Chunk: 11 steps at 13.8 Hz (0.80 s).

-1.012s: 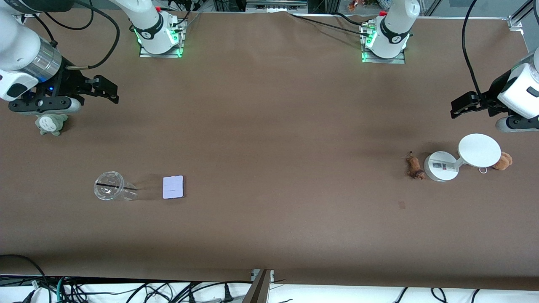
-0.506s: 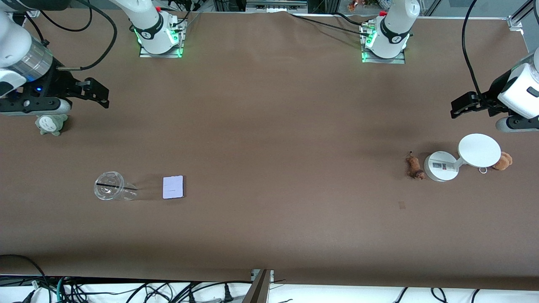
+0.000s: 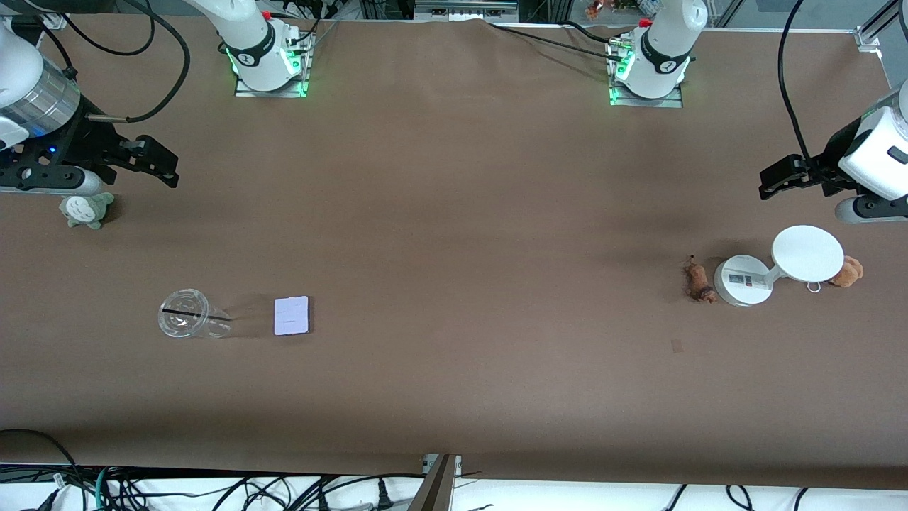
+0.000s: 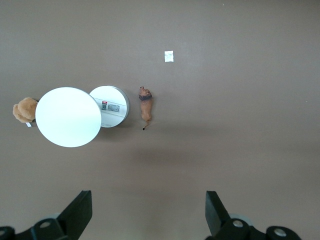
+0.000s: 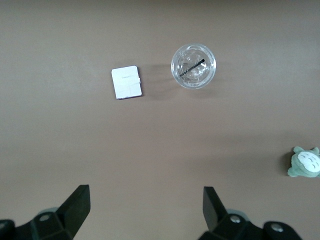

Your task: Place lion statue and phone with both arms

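Observation:
The lion statue (image 3: 699,282) is a tiny orange-brown figurine lying on the table beside the white round stand (image 3: 743,281), toward the left arm's end; it also shows in the left wrist view (image 4: 146,106). The phone (image 3: 291,315) is a flat pale lavender rectangle lying beside a clear cup (image 3: 186,313), toward the right arm's end; it also shows in the right wrist view (image 5: 126,82). My left gripper (image 3: 773,179) is open and empty, up in the air at the left arm's end. My right gripper (image 3: 157,163) is open and empty, up at the right arm's end.
The stand's white disc (image 3: 807,253) hangs over a tan plush with a keyring (image 3: 847,272). A grey-green plush (image 3: 85,210) lies under the right wrist. A small paper scrap (image 3: 677,345) lies nearer the front camera than the lion.
My right gripper has drifted toward the right arm's end of the table and slightly up. The left arm, the lion statue and the phone have not moved.

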Tool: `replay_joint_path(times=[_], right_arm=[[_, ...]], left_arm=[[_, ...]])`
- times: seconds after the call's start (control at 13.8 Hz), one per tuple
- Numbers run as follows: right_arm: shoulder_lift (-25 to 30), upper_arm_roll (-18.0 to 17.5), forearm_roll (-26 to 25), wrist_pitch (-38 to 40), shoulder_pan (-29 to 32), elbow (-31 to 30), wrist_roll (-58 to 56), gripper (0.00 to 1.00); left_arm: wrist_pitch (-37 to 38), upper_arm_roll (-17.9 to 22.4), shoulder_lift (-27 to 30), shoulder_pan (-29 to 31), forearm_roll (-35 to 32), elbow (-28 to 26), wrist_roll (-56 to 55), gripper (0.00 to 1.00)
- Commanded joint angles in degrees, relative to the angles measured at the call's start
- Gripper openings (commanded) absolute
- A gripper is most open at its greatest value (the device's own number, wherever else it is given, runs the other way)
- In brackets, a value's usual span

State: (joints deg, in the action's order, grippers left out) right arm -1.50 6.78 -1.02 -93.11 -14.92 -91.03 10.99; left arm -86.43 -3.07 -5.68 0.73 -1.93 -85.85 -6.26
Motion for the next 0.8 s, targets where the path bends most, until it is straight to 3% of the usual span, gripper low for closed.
replay_joint_path(times=[0.0, 0.72], right_arm=[[-0.6, -0.98, -0.12, 1.44, 1.03, 0.86, 1.05, 1.0], [-0.69, -0.8, -0.12, 0.48, 1.38, 0.94, -2.73, 1.0]], left_arm=[[0.83, 0.08, -0.65, -0.21, 0.17, 1.56, -0.42, 1.0], [0.83, 0.08, -0.65, -0.12, 0.26, 1.56, -0.42, 1.0]])
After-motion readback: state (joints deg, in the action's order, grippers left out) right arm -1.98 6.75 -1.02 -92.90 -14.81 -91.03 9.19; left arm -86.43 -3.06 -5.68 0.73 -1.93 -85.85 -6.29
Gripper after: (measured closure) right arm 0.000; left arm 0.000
